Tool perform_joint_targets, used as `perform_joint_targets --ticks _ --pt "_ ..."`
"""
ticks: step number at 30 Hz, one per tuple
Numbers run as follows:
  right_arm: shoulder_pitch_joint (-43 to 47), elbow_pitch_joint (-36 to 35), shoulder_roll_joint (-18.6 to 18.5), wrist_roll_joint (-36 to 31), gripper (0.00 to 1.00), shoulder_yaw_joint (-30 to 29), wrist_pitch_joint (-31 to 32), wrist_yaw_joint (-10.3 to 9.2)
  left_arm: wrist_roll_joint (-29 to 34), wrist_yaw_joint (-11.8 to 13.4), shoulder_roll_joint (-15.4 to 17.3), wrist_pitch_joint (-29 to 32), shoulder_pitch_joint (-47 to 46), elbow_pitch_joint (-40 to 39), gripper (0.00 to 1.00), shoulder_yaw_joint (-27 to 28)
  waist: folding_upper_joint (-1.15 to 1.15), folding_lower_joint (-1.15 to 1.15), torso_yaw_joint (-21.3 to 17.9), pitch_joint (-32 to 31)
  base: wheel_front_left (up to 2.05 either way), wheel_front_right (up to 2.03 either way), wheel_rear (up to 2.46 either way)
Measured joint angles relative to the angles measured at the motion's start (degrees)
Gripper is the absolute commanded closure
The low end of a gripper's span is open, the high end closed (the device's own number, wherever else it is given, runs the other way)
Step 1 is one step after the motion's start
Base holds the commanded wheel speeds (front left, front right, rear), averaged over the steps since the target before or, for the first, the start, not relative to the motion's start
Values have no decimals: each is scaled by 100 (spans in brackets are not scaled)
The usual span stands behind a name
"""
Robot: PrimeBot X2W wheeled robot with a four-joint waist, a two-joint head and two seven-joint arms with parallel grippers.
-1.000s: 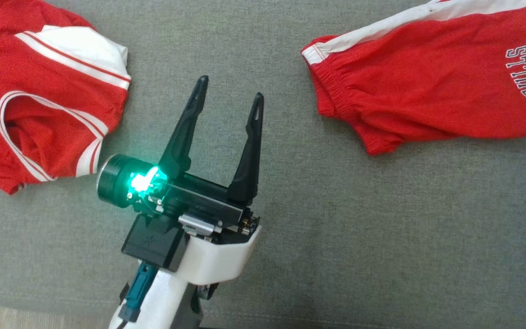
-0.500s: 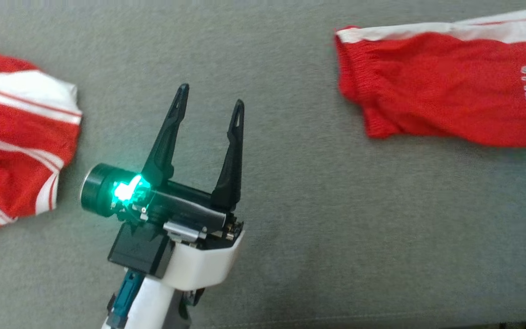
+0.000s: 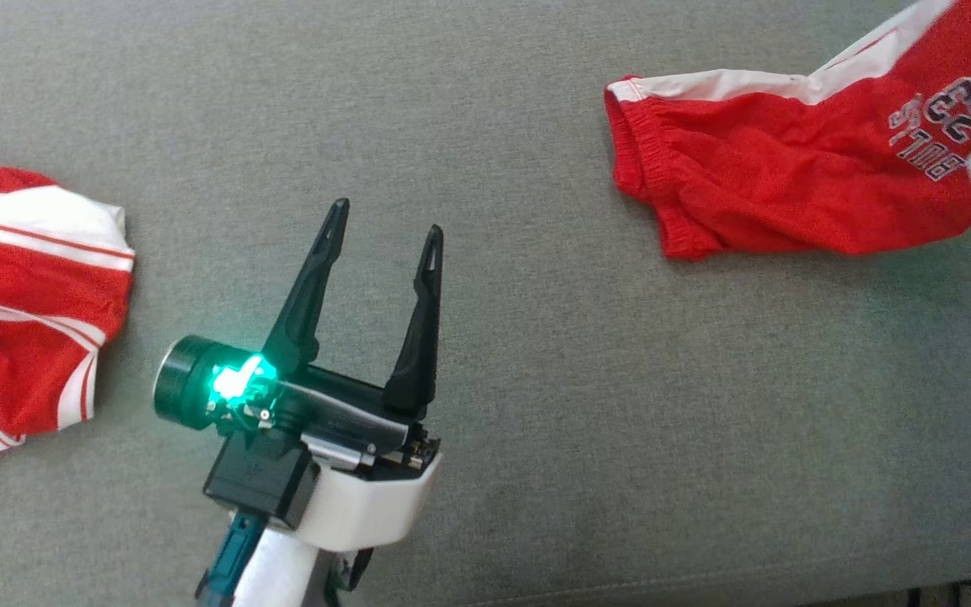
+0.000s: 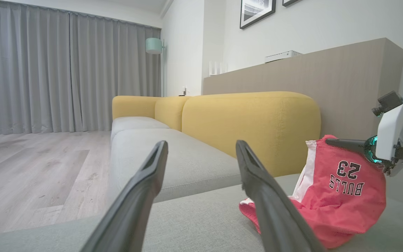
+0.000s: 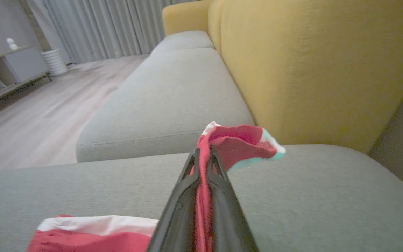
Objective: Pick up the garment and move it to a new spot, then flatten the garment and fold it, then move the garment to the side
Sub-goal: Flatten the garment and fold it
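- While the right gripper (image 5: 205, 154) pinched the red, white-striped fabric shorts (image 3: 755, 185), their edge stood raised.
- Left gripper (image 3: 388, 217) hovered spread wide above the grey fabric seat (image 3: 620, 421).

Right hand (image 5: 204, 154) snaps shut: half open a second ago, now pinched on the red shorts (image 3: 772, 185)! Their far end, flat on the sofa seat (image 3: 536, 379) before, is coming up, and the printed number (image 3: 936, 126) tips to an angle. The whole head view has shifted as well.
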Motion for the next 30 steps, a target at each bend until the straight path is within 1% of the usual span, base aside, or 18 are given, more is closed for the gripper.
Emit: perform_joint_targets --ticks 3,6,8,10,11,12,13,14,15,17,19,22,25,27,30 --pt "264 -710 179 160 100 56 193 0 -13 0 -1 0 1 0 0 43 0 0 62 -22 0 0 0" --pt "572 -1236 461 84 100 120 363 0 -18 2 -2 0 5 -1 0 44 0 0 126 -9 0 0 0" --pt "727 -1423 789 -47 100 145 437 0 -71 2 -3 0 5 1 0 43 0 0 158 19 0 0 0" --pt "867 -1499 1269 -53 100 122 453 0 -78 0 -4 0 3 35 0 23 0 0 203 52 0 0 0" --pt "926 -1477 1516 -57 93 130 489 0 -97 -2 -4 0 -2 66 0 -5 0 1 236 69 0 0 0" --pt "993 -1426 1725 -109 0 125 497 0 -120 -3 -5 -1 -14 99 0 -44 0 1 274 81 0 0 0" --pt "1054 -1356 1915 -197 0 86 441 0 -125 -4 -4 -1 -22 120 0 -81 0 1 314 89 0 0 0" --pt "1054 -1356 1915 -197 0 86 441 0 -125 -4 -4 -1 -22 120 0 -81 0 1 314 89 0 0 0" --pt "1110 -1314 2064 -266 0 25 371 0 -152 -3 -4 -1 -30 132 0 -119 0 1 350 90 0 0 0" --pt "1167 -1323 2214 -334 0 -38 202 0 -178 0 -5 -1 -31 132 0 -137 0 1 381 57 0 0 0" --pt "1216 -1397 2176 -555 0 -116 -45 0 -202 14 -5 -1 -31 133 0 -123 0 1 380 -13 0 0 0" --pt "1362 -1633 1824 -1147 0 -210 -632 0 -215 91 -9 -1 -12 154 0 -68 0 1 361 -149 0 0 0" --pt "1783 -1686 1631 -1596 0 -488 -881 0 -344 199 -9 0 110 255 0 118 0 1 322 -342 0 0 0" --pt "2248 -1745 1645 -1926 0 -817 -913 0 -412 258 -11 0 299 360 0 231 0 0 310 -504 0 0 0" --pt "3096 -2220 1840 -2472 0 -1557 -915 0 -487 287 -10 0 616 649 0 394 0 0 324 -792 0 0 0"
